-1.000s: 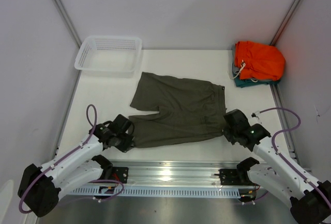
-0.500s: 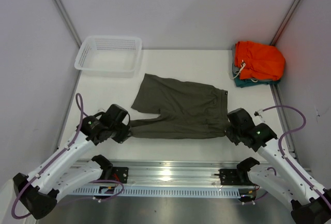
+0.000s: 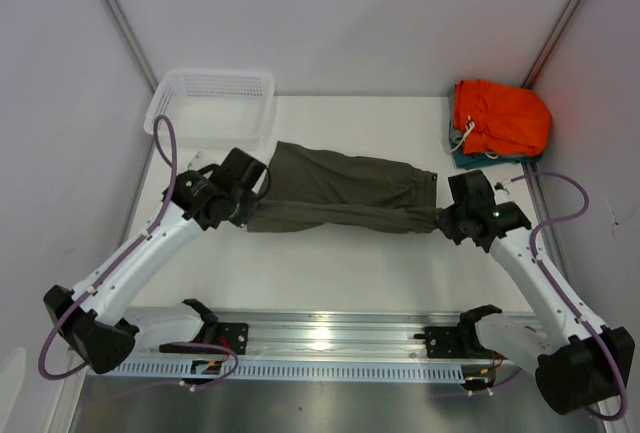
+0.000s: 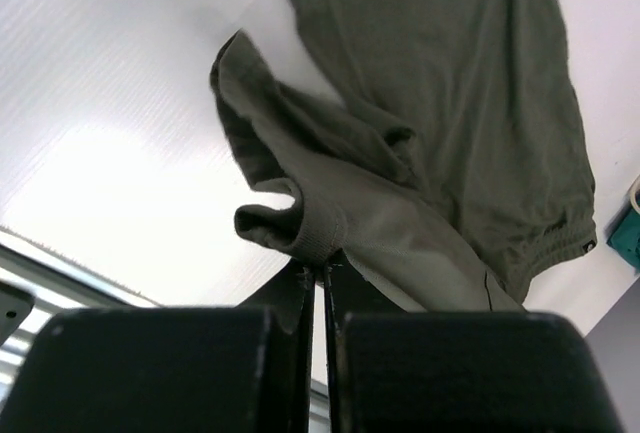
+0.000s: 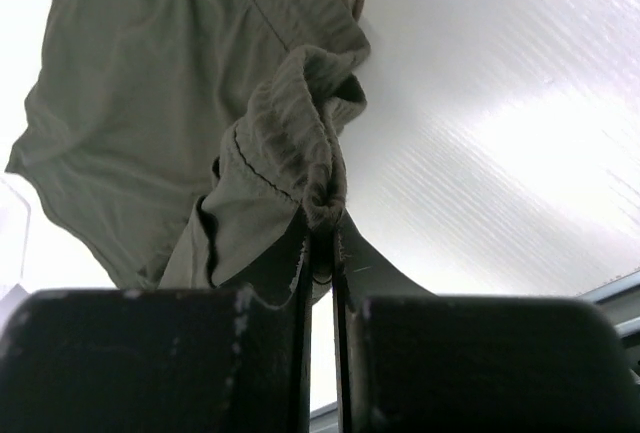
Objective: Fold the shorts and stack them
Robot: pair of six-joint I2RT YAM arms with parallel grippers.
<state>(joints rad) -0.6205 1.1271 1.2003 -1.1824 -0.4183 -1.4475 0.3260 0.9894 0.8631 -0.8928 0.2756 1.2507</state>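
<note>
Here, mid-fold, we hold the shorts (image 3: 340, 198) taut from both ends. The left gripper (image 4: 320, 271) pinches a leg hem; the right gripper (image 5: 322, 238) pinches the waistband, each clamped tight on cloth. Beyond both grippers the rest of the garment lies on the table (image 3: 330, 273). Next, we judge, both arms must carry the held edge forward over the far edge and lower it evenly.

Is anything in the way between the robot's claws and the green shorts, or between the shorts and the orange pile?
Nothing visible. The left gripper and right gripper each pinch an edge of the shorts directly. Only bare table lies between them and the orange shorts in the far right corner.
</note>
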